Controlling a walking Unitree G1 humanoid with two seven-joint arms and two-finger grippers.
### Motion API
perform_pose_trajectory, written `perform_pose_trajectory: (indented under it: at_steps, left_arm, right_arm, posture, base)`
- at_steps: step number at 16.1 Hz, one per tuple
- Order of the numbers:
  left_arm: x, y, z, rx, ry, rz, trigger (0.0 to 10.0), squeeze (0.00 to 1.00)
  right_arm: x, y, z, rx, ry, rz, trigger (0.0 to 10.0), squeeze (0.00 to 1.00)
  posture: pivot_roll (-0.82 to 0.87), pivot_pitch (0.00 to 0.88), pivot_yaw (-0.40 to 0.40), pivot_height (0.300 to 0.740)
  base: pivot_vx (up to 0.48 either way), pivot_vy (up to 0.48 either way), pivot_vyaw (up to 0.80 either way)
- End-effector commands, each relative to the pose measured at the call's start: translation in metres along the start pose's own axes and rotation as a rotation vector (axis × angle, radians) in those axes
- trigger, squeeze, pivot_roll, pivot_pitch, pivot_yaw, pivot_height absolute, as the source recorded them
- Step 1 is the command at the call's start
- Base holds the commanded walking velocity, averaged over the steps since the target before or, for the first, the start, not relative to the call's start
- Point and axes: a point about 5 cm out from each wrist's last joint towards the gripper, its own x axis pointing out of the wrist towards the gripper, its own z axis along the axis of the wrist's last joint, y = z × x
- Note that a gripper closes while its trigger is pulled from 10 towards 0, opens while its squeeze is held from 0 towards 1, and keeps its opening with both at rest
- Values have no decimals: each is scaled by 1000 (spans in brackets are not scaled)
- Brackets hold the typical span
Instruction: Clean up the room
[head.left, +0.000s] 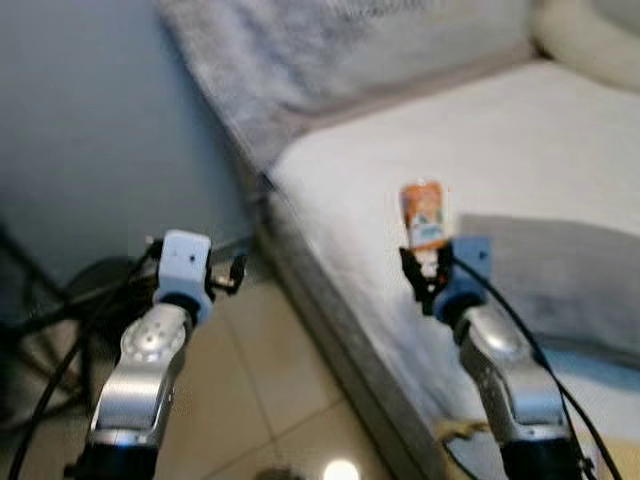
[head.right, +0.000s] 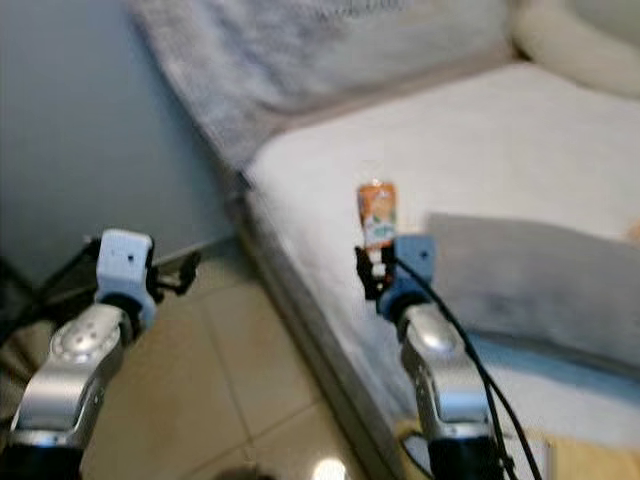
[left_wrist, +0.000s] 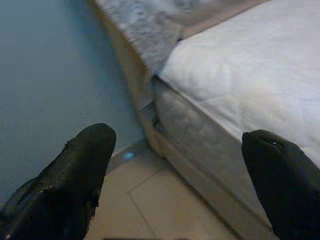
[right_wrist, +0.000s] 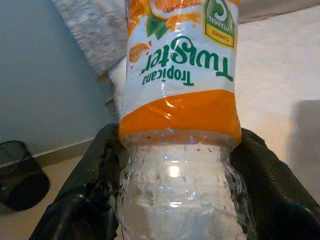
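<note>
My right tool (head.left: 424, 272) holds a plastic bottle (head.left: 424, 215). The two black fingers (right_wrist: 82, 200) press on its clear lower part, one on each side. The bottle stands up from the tool, over the near edge of the bed (head.left: 520, 150).

In the right wrist view the label is big and easy to read. It shows upside down there. It says "Tropicana Twister" in green letters on white. Under that is a wide orange band. A small green badge has the word "VITAMIN" and a large C. There are pictures of orange fruit and green leaves too. The clear part of the bottle looks empty. From my head views the bottle is small and blurry, and I can see just orange and white, with no words.

The right wrist view also shows a dark round bin (right_wrist: 20, 175) on the floor by the blue-grey wall (head.left: 90, 120).

My left tool (head.left: 232, 272) is on the left, over the tan floor tiles (head.left: 260, 390), beside the bed. Its two fingers (left_wrist: 75, 180) are spread wide, with nothing between them. The left wrist view shows the quilted side of the mattress and where the wall meets the floor.

A patterned grey headboard stands at the far end of the bed. A grey pillow (head.left: 560, 270) lies on the bed to the right of the bottle. Black furniture legs stand on the floor at the left.
</note>
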Motion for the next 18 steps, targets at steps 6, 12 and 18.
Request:
perform_pose_trajectory:
  at_steps: [6,12,18]
  left_arm:
    - [1,6,0,-4,-2,12,10000,0]
    - [3,5,3,11,-12,3,10000,0]
    - [2,5,3,29,-12,14,10000,0]
  right_arm:
    - [5,8,2,-1,-2,15,10000,0]
    - [8,0,2,-27,-4,-52,10000,0]
    - [8,-1,0,-48,-8,-71,10000,0]
  posture:
    - [-67,0,60,740]
    - [-69,0,59,740]
    - [-67,0,59,740]
  base:
    - [135,0,788]
    - [305,0,0]
    - [338,0,0]
